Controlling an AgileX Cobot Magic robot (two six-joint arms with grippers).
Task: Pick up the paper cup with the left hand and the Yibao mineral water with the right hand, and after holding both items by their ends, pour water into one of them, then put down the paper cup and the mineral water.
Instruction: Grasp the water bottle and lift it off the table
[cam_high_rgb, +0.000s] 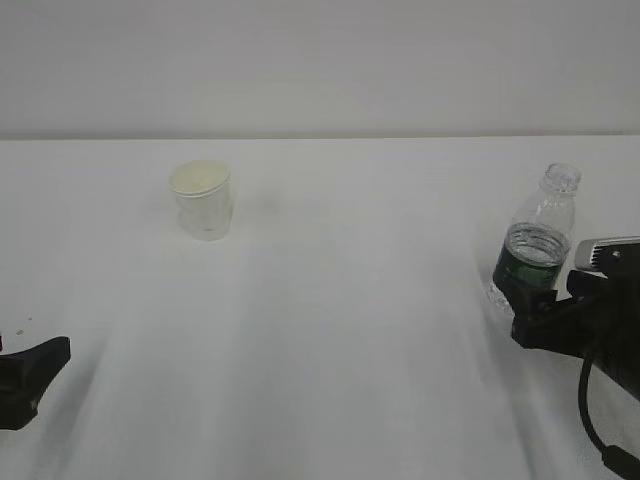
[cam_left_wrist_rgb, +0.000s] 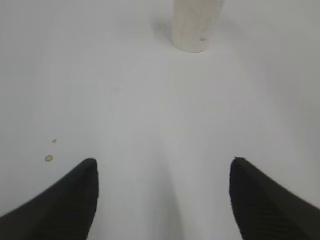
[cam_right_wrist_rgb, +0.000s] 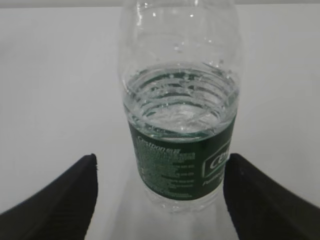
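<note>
The paper cup stands upright on the white table at the back left; in the left wrist view only its lower part shows at the top edge. My left gripper is open, low at the front left, well short of the cup, with bare table between its fingers. The Yibao mineral water stands upright and uncapped at the right, about half full. My right gripper is open around its lower part. The right finger lies close to the label; the left finger stands apart from it.
Two small yellowish spots mark the table just ahead of my left gripper. A pale wall rises behind the table's far edge. A black cable hangs from the right arm at the front right.
</note>
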